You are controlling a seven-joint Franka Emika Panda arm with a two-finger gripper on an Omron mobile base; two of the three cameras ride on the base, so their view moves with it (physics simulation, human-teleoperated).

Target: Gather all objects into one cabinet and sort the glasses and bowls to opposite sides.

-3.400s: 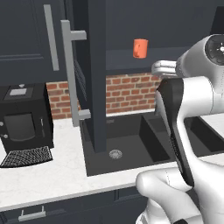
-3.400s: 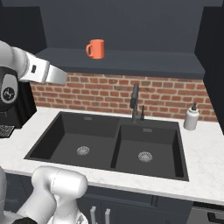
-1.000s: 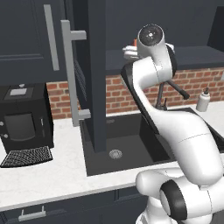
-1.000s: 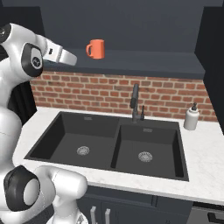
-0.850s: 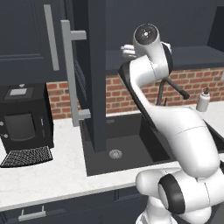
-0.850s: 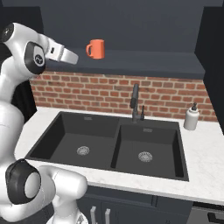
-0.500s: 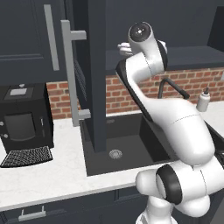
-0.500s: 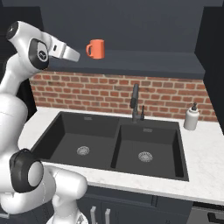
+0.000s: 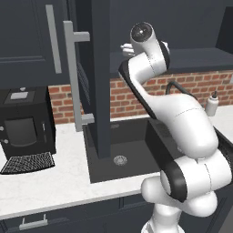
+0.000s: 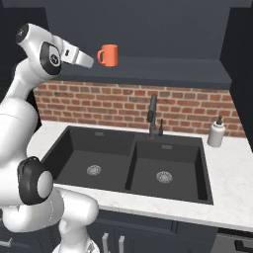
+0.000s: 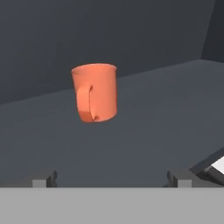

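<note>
Orange mug [image 11: 94, 92] is standing upright on the open cabinet shelf [image 10: 163, 69] above the sink [image 10: 131, 160], handle facing the approaching hand. Gripper [image 10: 83, 60] is pointing at the mug from its handle side, jaws spread wide and holding nothing — the reach-to-grasp step appears to be in progress. Next move is likely calling for a straight advance until the fingers are flanking the mug body, then a closure; the protruding handle is making finger placement the delicate part. Open cabinet door [image 9: 98, 77] is hanging beside the arm and is limiting sideways swing. Faucet [image 10: 154, 118] and soap dispenser [image 10: 216, 132] are standing well below, clear of the path — neither is obstructing
</note>
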